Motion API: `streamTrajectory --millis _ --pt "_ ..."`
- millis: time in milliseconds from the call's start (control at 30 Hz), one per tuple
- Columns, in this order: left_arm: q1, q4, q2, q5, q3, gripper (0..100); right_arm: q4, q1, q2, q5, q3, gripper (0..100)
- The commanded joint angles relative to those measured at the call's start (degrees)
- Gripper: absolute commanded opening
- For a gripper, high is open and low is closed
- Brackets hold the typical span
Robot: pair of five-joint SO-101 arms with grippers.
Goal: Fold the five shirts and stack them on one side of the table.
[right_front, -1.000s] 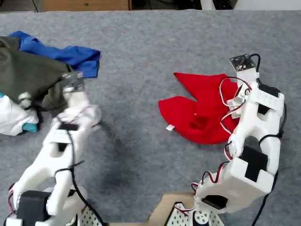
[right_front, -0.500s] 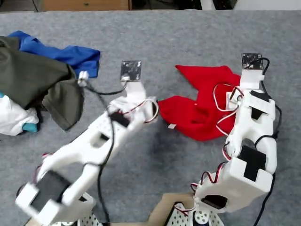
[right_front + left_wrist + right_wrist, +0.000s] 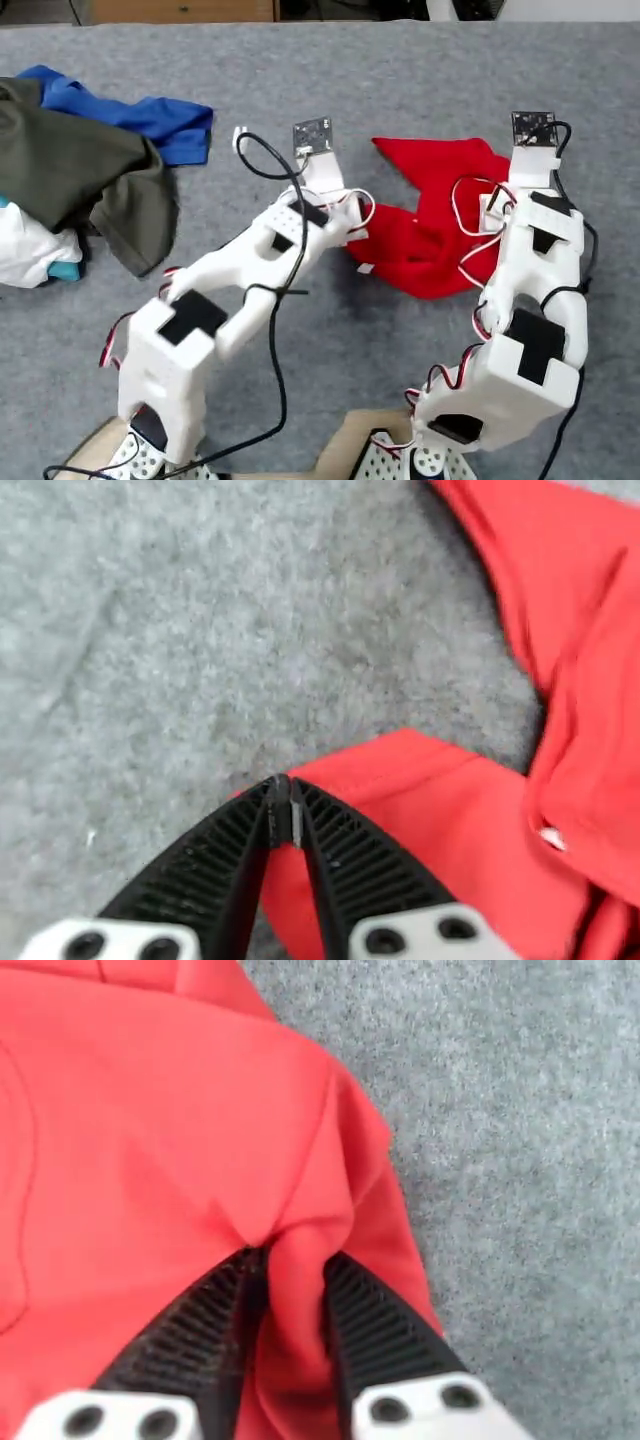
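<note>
A crumpled red shirt lies right of the table's middle. My right gripper is at its right side, shut on a raised fold of the red shirt, which bunches between the fingers of the right gripper. My left gripper is at the shirt's left edge. In the left wrist view the left gripper is shut, its tips right at the corner of the red shirt. The cloth there lies flat under the fingers, and I see none of it pinched between them.
A heap of shirts sits at the table's left edge: a blue one at the back, an olive green one on top, a white one in front. Grey felt covers the table.
My left arm has swung from the heap at the left across to the red shirt's left edge. The right gripper shifted slightly away, pulling the shirt's right side with it.
</note>
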Motion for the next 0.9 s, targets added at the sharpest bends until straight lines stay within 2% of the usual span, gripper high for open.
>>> streamTrajectory --millis 0,400,533,600,667,767,867 --pt "0.53 3.6 2.95 0.44 -6.59 2 -1.41 -1.27 -0.84 -0.79 -0.31 3.7" --pt "-0.53 25.58 7.96 0.44 -21.98 2 -1.41 -1.27 -1.01 -0.79 -0.31 3.7" --pt "-2.99 38.07 8.04 -0.7 -29.63 2 -1.41 -1.27 -1.01 -0.79 -0.31 3.7" --pt "-4.04 43.34 8.13 -4.13 -34.11 3 -1.41 -1.27 -1.01 -0.79 -0.31 3.7" --pt "-4.84 48.62 8.04 -5.71 -38.33 8 -1.41 -1.27 -1.01 -0.79 -0.31 3.7" --pt "-5.36 55.82 8.57 -4.4 -44.57 17 -1.41 -1.27 -1.01 -0.79 -0.31 3.7" --pt "-4.66 56.0 10.07 -4.31 -45.19 21 -1.41 -1.27 -1.01 -0.79 -0.31 3.7"
